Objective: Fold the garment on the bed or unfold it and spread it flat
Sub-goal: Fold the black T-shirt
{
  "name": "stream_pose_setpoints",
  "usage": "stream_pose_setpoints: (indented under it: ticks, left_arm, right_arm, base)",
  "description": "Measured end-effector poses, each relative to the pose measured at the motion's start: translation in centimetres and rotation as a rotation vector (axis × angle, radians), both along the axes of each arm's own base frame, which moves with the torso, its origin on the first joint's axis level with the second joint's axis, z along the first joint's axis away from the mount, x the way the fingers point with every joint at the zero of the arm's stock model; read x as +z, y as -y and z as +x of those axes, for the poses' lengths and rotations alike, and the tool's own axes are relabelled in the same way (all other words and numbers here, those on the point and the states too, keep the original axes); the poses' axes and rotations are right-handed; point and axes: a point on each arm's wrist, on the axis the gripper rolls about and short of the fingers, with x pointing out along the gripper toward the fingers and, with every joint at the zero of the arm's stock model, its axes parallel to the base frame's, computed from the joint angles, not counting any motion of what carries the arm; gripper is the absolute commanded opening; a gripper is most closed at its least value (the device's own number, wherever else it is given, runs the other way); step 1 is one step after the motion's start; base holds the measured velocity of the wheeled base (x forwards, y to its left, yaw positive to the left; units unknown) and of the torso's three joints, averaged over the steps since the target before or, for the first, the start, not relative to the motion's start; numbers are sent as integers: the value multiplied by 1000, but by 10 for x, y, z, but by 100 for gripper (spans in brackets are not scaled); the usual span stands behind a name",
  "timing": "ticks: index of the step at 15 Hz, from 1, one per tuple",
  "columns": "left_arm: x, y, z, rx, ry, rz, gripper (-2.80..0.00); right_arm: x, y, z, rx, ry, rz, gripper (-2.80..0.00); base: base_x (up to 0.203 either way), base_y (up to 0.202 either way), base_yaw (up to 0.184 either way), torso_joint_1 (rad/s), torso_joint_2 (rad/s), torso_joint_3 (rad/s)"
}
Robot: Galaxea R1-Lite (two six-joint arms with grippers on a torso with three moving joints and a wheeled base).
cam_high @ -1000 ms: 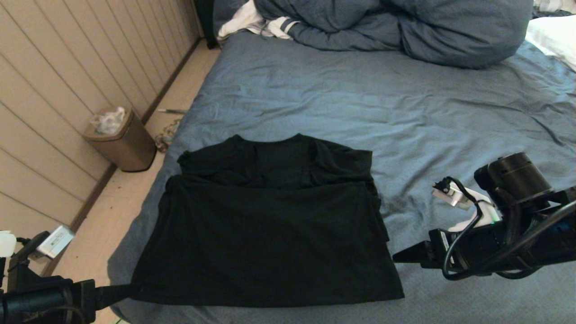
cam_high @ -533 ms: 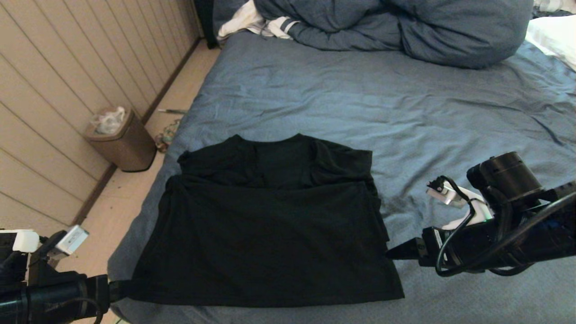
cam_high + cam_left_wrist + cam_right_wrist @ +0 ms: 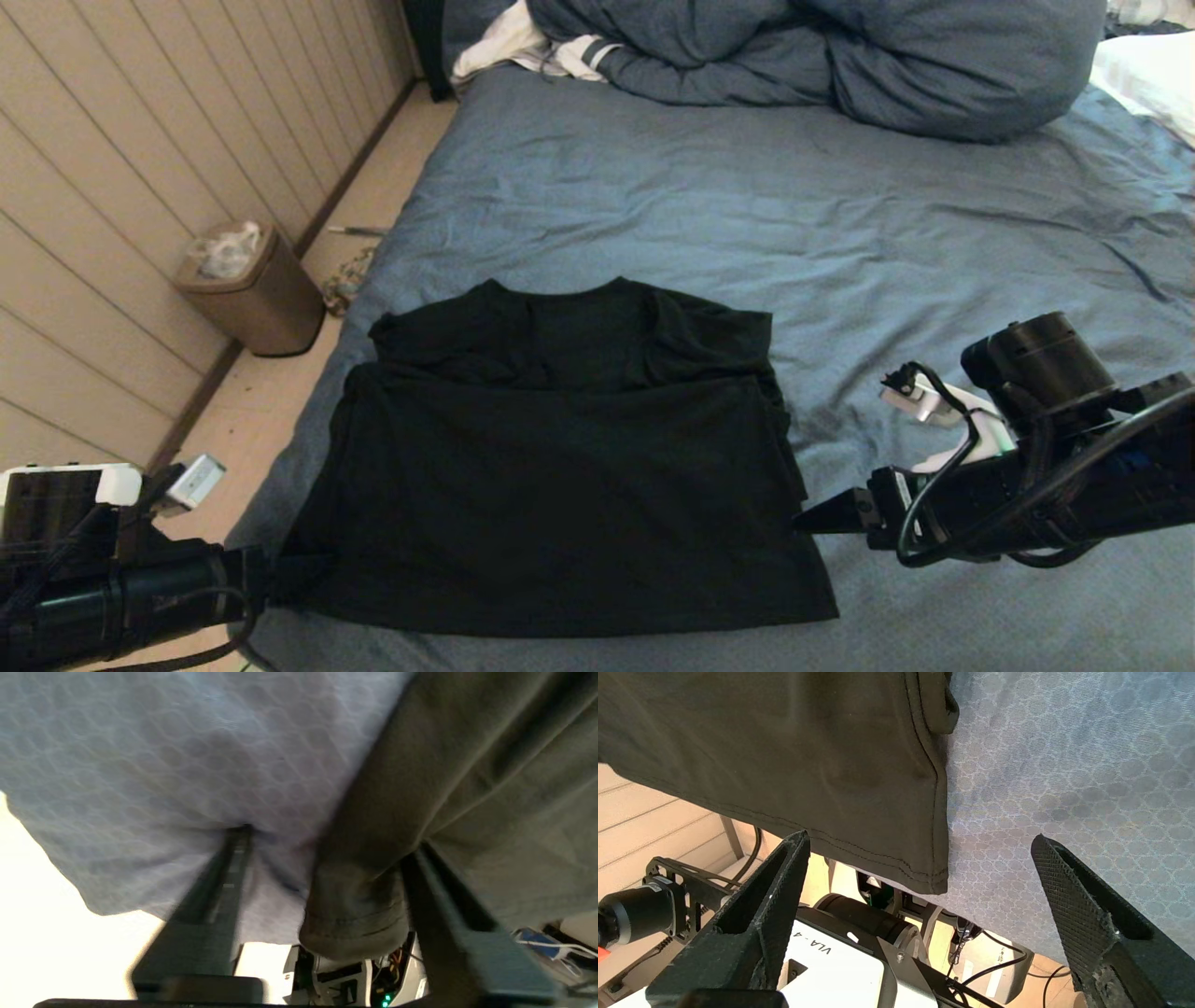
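Observation:
The garment (image 3: 560, 467), a black T-shirt with its plain side up, lies flat on the near part of the bed (image 3: 840, 233), its collar end folded towards the far side. My left gripper (image 3: 294, 571) is at the shirt's near left corner. In the left wrist view this gripper (image 3: 327, 842) is open, its fingers either side of the hemmed corner (image 3: 355, 914). My right gripper (image 3: 817, 521) is at the shirt's right edge by the near right corner. It (image 3: 920, 837) is open, with the corner of the hem (image 3: 924, 872) between its fingers, untouched.
A bulky blue duvet (image 3: 822, 56) and white striped clothing (image 3: 532, 47) lie at the bed's far end, with a white pillow (image 3: 1148, 70) at the far right. A brown bin (image 3: 252, 289) stands on the floor left of the bed, by the panelled wall.
My left arm has moved right and forward, bringing its fingers onto the shirt's near left corner. My right gripper has crept left to the shirt's right edge. The shirt has not moved.

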Motion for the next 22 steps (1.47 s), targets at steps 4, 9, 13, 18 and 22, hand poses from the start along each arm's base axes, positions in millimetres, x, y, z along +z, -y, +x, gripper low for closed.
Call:
stream_pose_setpoints:
  ticks: [4,9,13,18,22]
  left_arm:
    - [1,0,2,-1,6,-2,-280]
    - [11,3,-4,-10,47,-4,-280]
    - [21,8,-11,-17,82,-17,-280]
    - [22,10,-15,-26,72,-17,0]
    - [23,10,-18,-26,77,-14,0]
  right_arm:
    - [-4,-2,3,8,-16,-4,0]
    - [-9,-10,10,29,-36,-8,0]
    - [-11,-15,12,44,-41,-9,0]
    - [-11,-14,12,41,-42,-12,0]
    - [-11,-14,12,42,-40,-12,0]
  base:
    - [0,0,0,0,0,0]
    - [0,0,0,0,0,0]
    - [0,0,0,0,0,0]
    - [0,0,0,0,0,0]
    - [0,0,0,0,0,0]
